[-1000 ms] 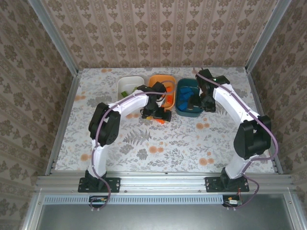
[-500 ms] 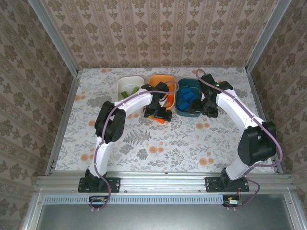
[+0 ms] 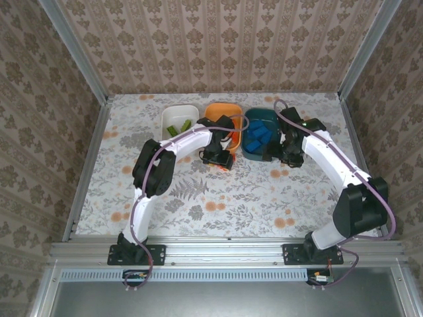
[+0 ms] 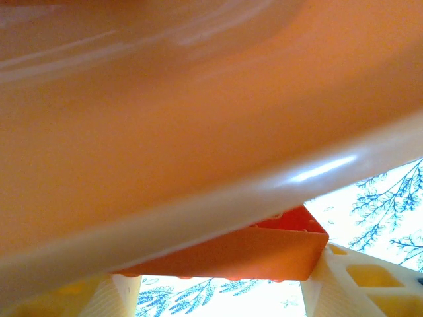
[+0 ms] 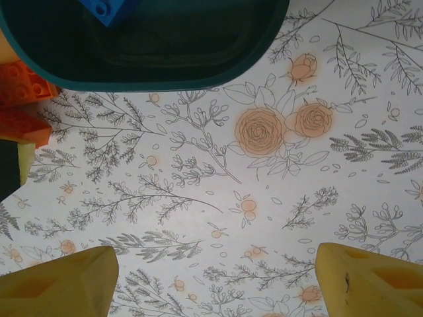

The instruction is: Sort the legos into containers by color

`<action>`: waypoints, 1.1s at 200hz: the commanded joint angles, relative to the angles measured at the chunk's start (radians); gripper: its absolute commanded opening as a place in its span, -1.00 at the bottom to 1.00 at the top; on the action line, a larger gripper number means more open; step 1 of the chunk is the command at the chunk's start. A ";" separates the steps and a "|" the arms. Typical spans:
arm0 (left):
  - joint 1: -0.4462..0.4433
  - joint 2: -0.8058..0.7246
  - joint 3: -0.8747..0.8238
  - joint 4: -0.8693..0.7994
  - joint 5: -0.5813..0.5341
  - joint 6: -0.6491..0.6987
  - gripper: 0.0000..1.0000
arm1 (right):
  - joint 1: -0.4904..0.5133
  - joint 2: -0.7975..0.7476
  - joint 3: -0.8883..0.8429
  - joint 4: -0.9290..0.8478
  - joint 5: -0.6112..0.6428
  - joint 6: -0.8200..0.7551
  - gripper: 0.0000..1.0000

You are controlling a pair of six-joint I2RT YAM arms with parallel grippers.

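Observation:
The white tub (image 3: 173,113), orange tub (image 3: 223,108) and teal tub (image 3: 263,116) stand in a row at the back. Green legos (image 3: 177,127) lie in the white one and blue legos (image 3: 260,135) in the teal one. My left gripper (image 3: 219,158) is low at the orange tub's near wall (image 4: 165,119). An orange lego (image 4: 225,254) spans the gap between its fingers (image 4: 347,284), touching both. My right gripper (image 3: 289,150) hangs open over bare tablecloth just right of the teal tub (image 5: 152,72), nothing between its fingertips (image 5: 215,277).
In the right wrist view, orange bricks (image 5: 20,86) lie by the teal tub's left corner, and a blue brick (image 5: 106,10) shows inside it. Flowered tablecloth (image 3: 231,198) spreads toward the arm bases. Metal rails (image 3: 89,165) border the table.
My left gripper's jaws have closed in on the orange lego beside the orange tub. My right arm has drawn back from over the teal tub toward the right and near side.

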 commanded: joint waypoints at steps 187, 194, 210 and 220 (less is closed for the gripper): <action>0.007 -0.373 -0.275 0.045 0.067 -0.095 0.19 | 0.006 -0.448 -0.680 0.326 -0.270 0.562 0.60; 0.009 -0.365 -0.251 0.039 0.071 -0.093 0.19 | 0.004 -0.455 -0.676 0.317 -0.265 0.555 0.60; 0.014 -0.346 -0.199 0.025 0.078 -0.090 0.19 | 0.003 -0.461 -0.670 0.302 -0.263 0.543 0.61; 0.016 -0.336 -0.167 0.015 0.080 -0.087 0.19 | 0.001 -0.457 -0.668 0.295 -0.264 0.533 0.62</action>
